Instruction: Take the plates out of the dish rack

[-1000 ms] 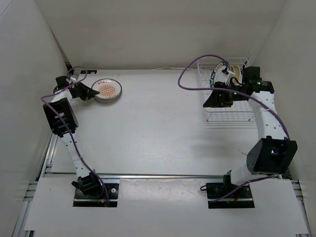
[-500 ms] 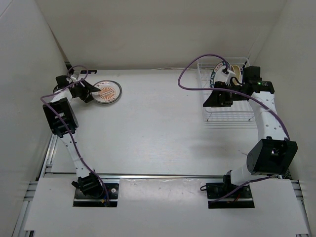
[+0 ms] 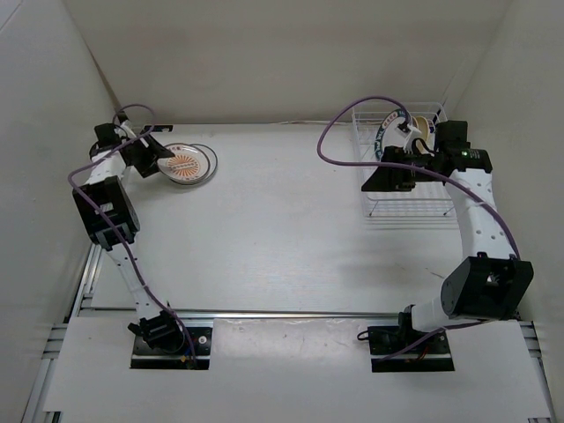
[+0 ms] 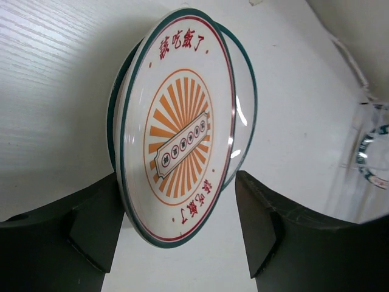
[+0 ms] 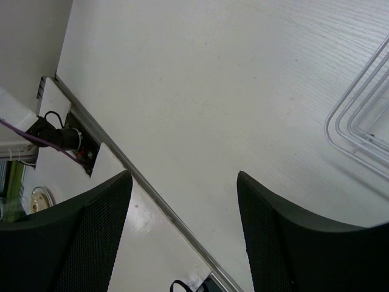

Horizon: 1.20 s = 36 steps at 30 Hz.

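Two stacked plates (image 4: 179,137) are seen at the table's (image 3: 282,220) far left, between the left gripper's (image 4: 177,182) parted jaws. More stand in the dish rack (image 3: 414,208) beside the right gripper (image 3: 388,176), jaws apart, empty. Slick and breakable, each is judged best pinched at the rim.

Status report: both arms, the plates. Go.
Left tool open, astride orange sunburst plate stacked on second plate. Right tool open, empty, by dish rack. More plates upright in rack. Purple cable loops beside it.
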Motion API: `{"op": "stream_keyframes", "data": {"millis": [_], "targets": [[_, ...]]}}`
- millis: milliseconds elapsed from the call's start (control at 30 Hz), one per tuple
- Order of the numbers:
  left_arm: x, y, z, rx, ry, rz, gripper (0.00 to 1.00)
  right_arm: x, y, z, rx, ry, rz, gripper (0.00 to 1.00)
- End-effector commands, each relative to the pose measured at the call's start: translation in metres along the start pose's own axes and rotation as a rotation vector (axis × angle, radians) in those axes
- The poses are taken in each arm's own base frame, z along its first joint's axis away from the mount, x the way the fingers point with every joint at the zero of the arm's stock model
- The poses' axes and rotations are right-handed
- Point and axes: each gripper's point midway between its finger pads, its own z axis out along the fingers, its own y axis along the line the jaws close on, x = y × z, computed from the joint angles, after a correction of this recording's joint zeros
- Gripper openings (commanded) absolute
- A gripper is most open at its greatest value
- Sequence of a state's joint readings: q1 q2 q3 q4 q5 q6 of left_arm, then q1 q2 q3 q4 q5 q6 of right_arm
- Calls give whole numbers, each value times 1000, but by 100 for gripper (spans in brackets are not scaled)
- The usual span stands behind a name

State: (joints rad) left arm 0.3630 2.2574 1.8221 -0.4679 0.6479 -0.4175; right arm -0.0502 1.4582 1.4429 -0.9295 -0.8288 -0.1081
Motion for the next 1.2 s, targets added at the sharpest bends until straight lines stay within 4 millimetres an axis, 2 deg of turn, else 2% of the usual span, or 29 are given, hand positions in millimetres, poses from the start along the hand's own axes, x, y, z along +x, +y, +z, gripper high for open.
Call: {"op": "stream_keyframes", "data": {"millis": [0,67,167,233,300,433,467,533,567,633,700,733,767,833,867,933,967,1000,1033,1067,1100,1133,1167], "targets": [[-13,-26,-20,-79,-65,138,81,-6,16,-7,-43,-46,-52,74],[-2,-28,-11,-114,-44,158,86,-8,18,-7,-52,-52,-49,74],[10,-17,-6,-185,-21,178,87,-7,13,-10,-49,-59,-32,75],[8,-9,-8,-232,-30,185,90,-9,14,-10,-57,-65,-39,75],[15,-4,-6,-261,-14,194,90,-10,13,-12,-52,-71,-24,75],[8,-5,-19,-306,-48,212,91,-14,14,-13,-51,-82,-31,75],[4,2,-21,-348,-63,222,91,-17,11,-12,-32,-91,-24,75],[0,1,-31,-381,-84,227,94,-24,-5,-12,50,-103,-21,75],[-2,6,-33,-411,-96,227,100,-25,-15,-11,93,-104,-7,75],[-4,4,-42,-432,-108,240,100,-32,-34,-10,188,-118,23,77],[-8,1,-47,-437,-120,260,100,-42,-64,-14,338,-136,60,77],[-6,1,-49,-437,-120,260,100,-52,-69,-19,381,-153,49,77],[-12,-9,-58,-428,-144,279,100,-60,-78,-20,420,-169,53,77],[-6,-22,-65,-378,-131,282,100,-72,-105,-22,531,-178,71,77],[-11,-43,-78,-332,-161,301,100,-86,-114,-24,563,-192,64,77],[1,-76,-87,-183,-130,350,100,-103,-125,-26,606,-214,42,77],[8,-95,-102,-121,-128,375,100,-117,-131,-26,619,-225,22,77],[21,-117,-109,-11,-98,387,100,-125,-135,-26,645,-237,9,77],[29,-128,-117,44,-85,404,100,-131,-142,-28,674,-240,-2,77],[46,-132,-120,90,-50,395,100,-141,-148,-26,698,-244,-24,77],[61,-158,-139,206,-32,418,100,-148,-151,-24,724,-249,-47,77],[71,-165,-145,254,-13,420,100,-154,-160,-29,777,-259,-61,77],[86,-165,-148,283,17,408,100,-154,-170,-23,787,-244,-51,77]]}}
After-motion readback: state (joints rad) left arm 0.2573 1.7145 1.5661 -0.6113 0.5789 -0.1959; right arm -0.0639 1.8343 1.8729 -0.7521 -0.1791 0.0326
